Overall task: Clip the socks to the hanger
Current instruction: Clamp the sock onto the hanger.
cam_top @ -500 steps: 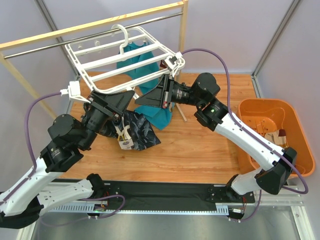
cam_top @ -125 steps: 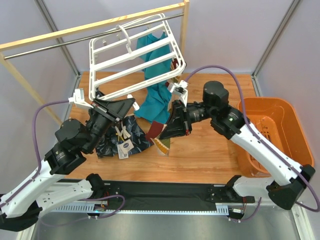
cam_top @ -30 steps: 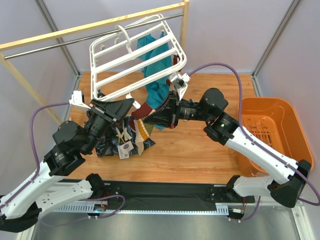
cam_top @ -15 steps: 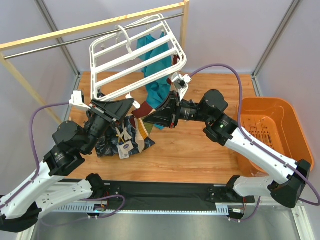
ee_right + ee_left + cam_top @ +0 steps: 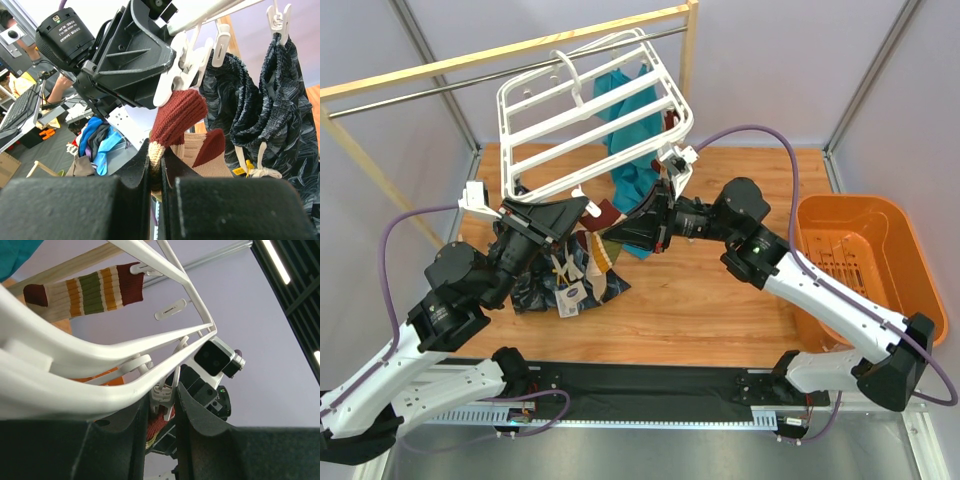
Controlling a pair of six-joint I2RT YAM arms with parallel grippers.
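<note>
Hanger [image 5: 50,390]: a white frame of smooth, hard plastic with rounded corners and flat crossbars, tilted above the wooden surface [image 5: 720,300]. Judge it stiff but free to swing on its hook, so steady it before you push.

Striped sock [image 5: 85,290]: already pegged to a far bar, hanging flat.

Maroon sock [image 5: 180,112]: ribbed knit with cream, orange and green stripes, held in the air below the frame's near edge. Its folded end sits at the mouth of a clip [image 5: 172,75]; you cannot tell whether it is yet between the jaws. Expect it to be light, limp and stretchy. Grip it near the edge you feed, leaving little slack.

Right end effector [image 5: 156,155]: clamped on the cream stripe just below the maroon end.

Left end effector [image 5: 161,396]: pinched on that small, sprung clip.
</note>
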